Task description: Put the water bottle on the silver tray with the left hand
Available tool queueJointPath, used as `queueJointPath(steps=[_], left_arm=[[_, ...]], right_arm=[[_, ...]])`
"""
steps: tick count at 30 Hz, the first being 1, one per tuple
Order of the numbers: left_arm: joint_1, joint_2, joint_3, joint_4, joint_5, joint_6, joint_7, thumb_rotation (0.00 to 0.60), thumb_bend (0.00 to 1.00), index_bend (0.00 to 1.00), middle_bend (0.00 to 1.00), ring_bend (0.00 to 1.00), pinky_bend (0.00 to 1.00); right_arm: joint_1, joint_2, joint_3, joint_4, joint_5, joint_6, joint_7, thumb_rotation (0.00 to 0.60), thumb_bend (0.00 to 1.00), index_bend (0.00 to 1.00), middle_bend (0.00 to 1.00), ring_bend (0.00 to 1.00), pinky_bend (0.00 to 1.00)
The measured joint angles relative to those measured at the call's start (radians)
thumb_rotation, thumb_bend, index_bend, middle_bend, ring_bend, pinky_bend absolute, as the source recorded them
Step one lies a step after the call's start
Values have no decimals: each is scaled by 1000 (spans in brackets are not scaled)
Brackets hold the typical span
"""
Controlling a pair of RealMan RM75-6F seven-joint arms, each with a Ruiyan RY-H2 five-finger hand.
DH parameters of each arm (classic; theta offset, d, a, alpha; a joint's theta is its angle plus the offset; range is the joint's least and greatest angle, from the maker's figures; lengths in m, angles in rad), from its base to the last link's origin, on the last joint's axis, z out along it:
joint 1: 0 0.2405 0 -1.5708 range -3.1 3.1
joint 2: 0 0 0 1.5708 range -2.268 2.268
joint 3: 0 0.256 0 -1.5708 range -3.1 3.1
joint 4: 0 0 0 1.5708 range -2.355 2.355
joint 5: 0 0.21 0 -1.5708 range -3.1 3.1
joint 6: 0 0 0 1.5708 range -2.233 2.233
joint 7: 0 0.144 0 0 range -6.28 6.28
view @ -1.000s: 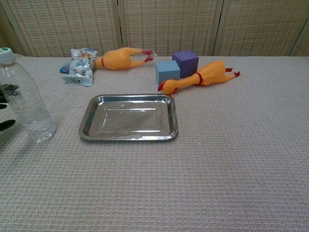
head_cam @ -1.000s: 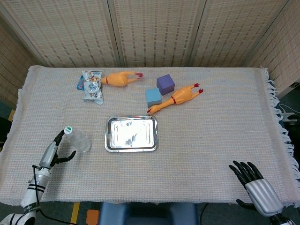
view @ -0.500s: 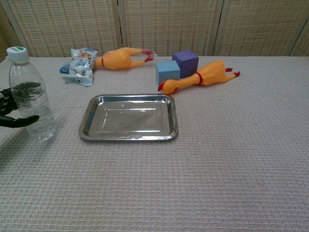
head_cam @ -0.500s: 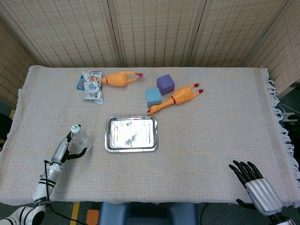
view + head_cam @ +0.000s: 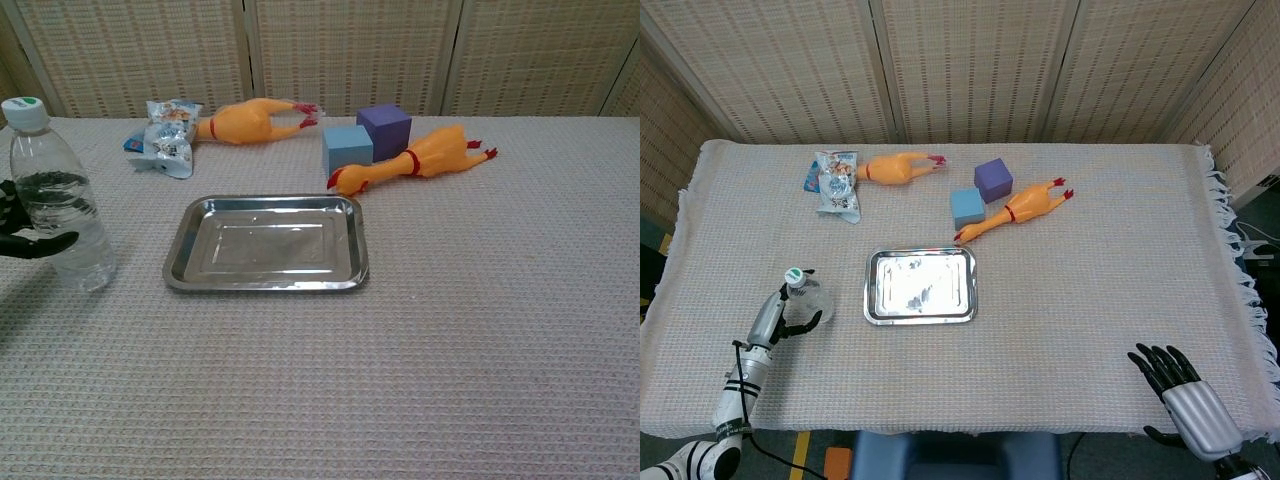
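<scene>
Nearest to you, at the lower right corner of the head view, your right hand [image 5: 1185, 392] hovered above the table's near edge with its dark fingers spread apart and nothing in them; the chest view did not show it.

At the lower left of the head view your left hand [image 5: 783, 315] was at the water bottle [image 5: 806, 296]. In the chest view, at the left edge, the dark fingers [image 5: 38, 243] lay across the front of the bottle's clear body, so the hand looked wrapped around it, though most of the hand was cut off by the frame and how firmly it gripped could not be told. The bottle stood upright, green-and-white cap [image 5: 22, 103] on top, with its base on the woven tablecloth [image 5: 1090, 280].

Just right of the bottle, apart from it, the silver tray [image 5: 919, 313] sat in the lower middle of the head view, nothing on it.

Farther back, a yellow rubber chicken [image 5: 1018, 210] lay slanted across the middle of the frame, its head near the tray's far right corner. A light blue cube [image 5: 967, 207] sat beside it on the left, and a purple cube [image 5: 992, 179] stood just behind that.

Farthest, in the upper left, a second rubber chicken [image 5: 892, 169] lay next to a crumpled snack packet [image 5: 836, 180].
</scene>
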Motion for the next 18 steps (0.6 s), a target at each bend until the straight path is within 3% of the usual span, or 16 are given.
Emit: queueJointPath(steps=[10, 18], left_arm=[[14, 3, -17, -25, 4, 49, -8, 600, 574, 364, 458, 279, 458], [20, -28, -73, -12, 51, 197, -88, 600, 639, 399, 478, 303, 484]], right_arm=[[2, 1, -1, -1, 4, -4, 0, 600, 0, 0, 0, 0, 0], [7, 1, -1, -3, 14, -21, -4, 600, 0, 0, 0, 0, 0]])
